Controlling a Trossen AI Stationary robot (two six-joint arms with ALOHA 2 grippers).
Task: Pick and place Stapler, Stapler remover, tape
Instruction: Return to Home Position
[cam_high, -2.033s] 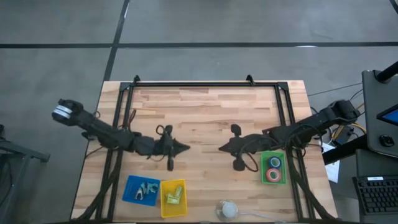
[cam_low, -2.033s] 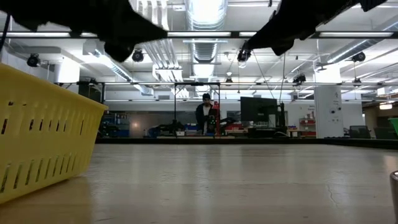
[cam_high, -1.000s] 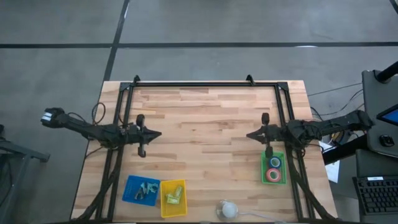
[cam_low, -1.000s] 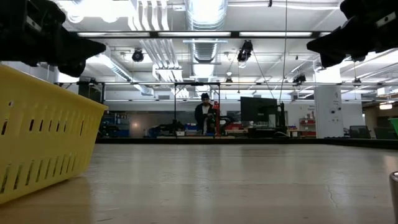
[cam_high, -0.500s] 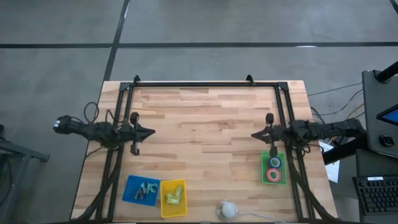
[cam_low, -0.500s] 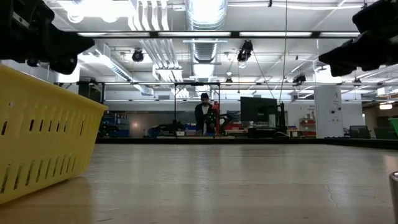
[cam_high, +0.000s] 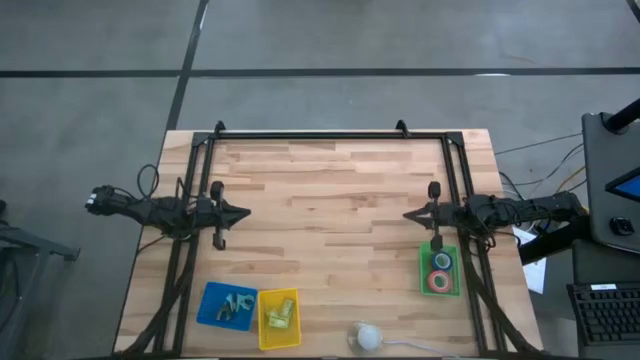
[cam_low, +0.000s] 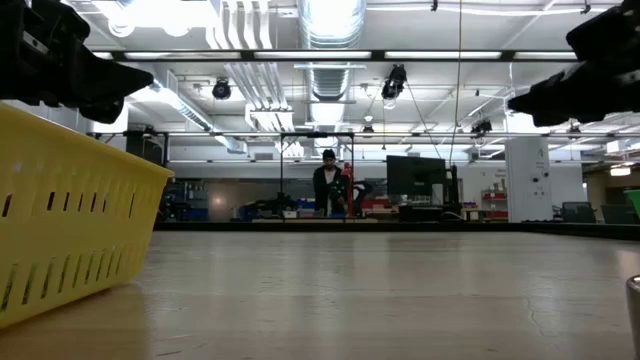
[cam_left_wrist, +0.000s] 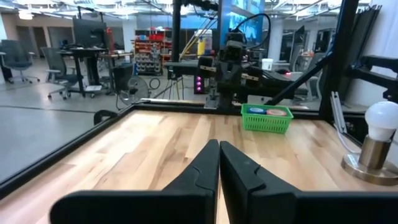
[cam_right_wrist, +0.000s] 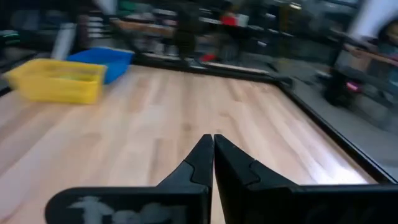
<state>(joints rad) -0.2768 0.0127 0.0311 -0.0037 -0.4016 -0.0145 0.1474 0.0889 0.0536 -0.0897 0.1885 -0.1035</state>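
Note:
The tape rolls lie in a green basket (cam_high: 439, 270) near the table's right edge; a blue roll (cam_high: 441, 261) and a red roll (cam_high: 438, 281) show from above. A blue bin (cam_high: 226, 305) holds small metal staple removers, and a yellow bin (cam_high: 279, 318) beside it holds yellowish staplers. My left gripper (cam_high: 243, 211) hovers shut over the table's left side, pointing right; its fingers (cam_left_wrist: 219, 146) meet at the tips. My right gripper (cam_high: 406, 215) hovers shut by the right rail, just beyond the green basket, pointing left (cam_right_wrist: 212, 138). Both are empty.
A light bulb on a base (cam_high: 367, 337) stands at the near edge, also seen in the left wrist view (cam_left_wrist: 379, 134). A black frame (cam_high: 320, 135) runs round the table. Bare wood lies between the two grippers. The yellow bin (cam_low: 70, 220) fills the low view's left.
Both arms have drawn back a little further toward their own sides, the left gripper toward the left edge and the right gripper toward the right edge, and the right one is still moving. Both stayed shut and level.

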